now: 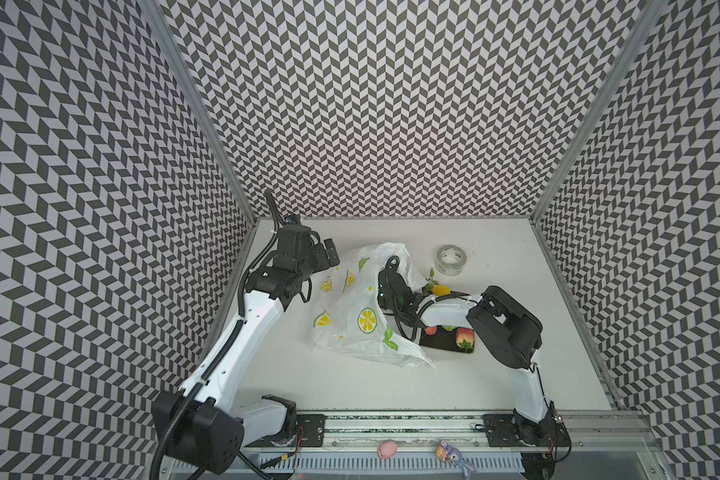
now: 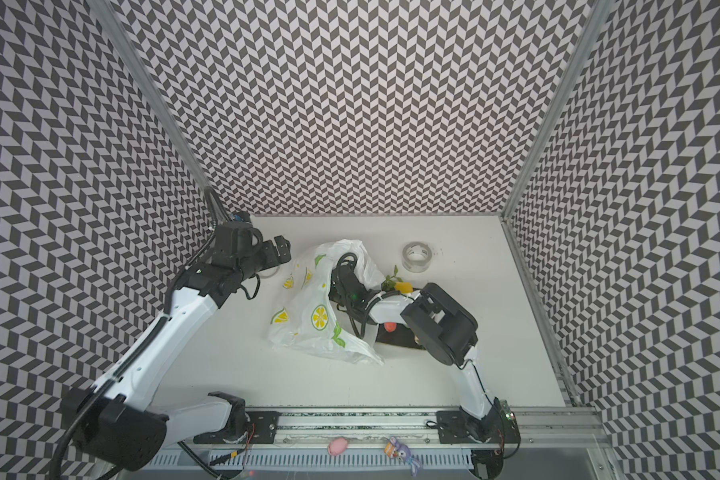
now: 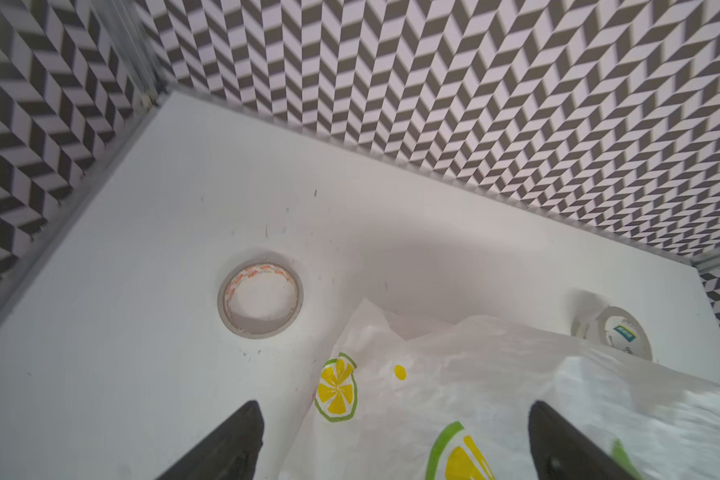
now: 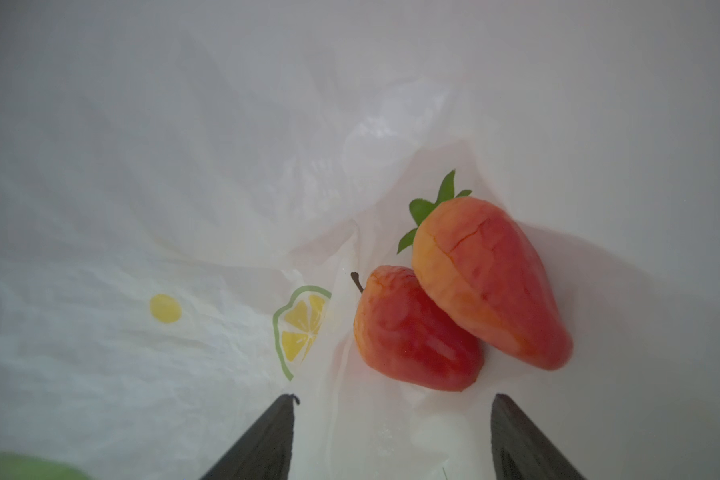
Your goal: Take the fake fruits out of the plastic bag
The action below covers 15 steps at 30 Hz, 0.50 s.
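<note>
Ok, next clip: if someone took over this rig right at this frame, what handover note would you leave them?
Left gripper: jaws open, empty, hovering at the edge of the plastic bag.
Right gripper: inside the bag, jaws open, empty.
Done: a strawberry lies on the dark tray, a small red fruit at its edge; the lemon sits outside, beside the bag.
To do: in the bag, just ahead of the right jaws, a second strawberry leans on a red stemmed fruit. A green blur at the right wrist view's edge may be another fruit.
</note>
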Each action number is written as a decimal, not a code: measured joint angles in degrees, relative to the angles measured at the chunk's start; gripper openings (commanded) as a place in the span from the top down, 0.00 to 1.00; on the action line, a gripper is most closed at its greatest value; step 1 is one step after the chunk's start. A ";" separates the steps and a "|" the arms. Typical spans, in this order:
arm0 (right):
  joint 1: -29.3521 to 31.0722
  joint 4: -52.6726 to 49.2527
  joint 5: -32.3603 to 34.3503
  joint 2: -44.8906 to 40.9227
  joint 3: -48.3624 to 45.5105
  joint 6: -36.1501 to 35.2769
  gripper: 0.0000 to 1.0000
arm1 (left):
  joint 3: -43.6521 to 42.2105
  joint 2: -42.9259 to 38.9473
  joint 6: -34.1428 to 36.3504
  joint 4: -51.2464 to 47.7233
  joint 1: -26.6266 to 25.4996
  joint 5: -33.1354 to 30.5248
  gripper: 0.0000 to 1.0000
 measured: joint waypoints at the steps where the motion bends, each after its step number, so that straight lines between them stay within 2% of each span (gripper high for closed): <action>1: -0.11 -0.24 0.00 0.00 0.07 -0.17 0.26 | -1.01 1.99 -1.36 0.79 1.16 1.62 0.00; 7: -0.55 -1.92 0.09 0.46 0.83 -1.62 0.26 | -4.26 12.37 -6.56 2.69 5.35 8.20 0.10; 12: -0.59 -2.91 0.24 1.73 1.84 -2.71 0.27 | -4.28 19.30 -7.93 4.66 7.19 11.76 0.18; 15: -0.61 -3.37 0.24 2.29 2.43 -3.54 0.27 | -4.28 22.18 -8.28 6.29 7.43 13.70 0.27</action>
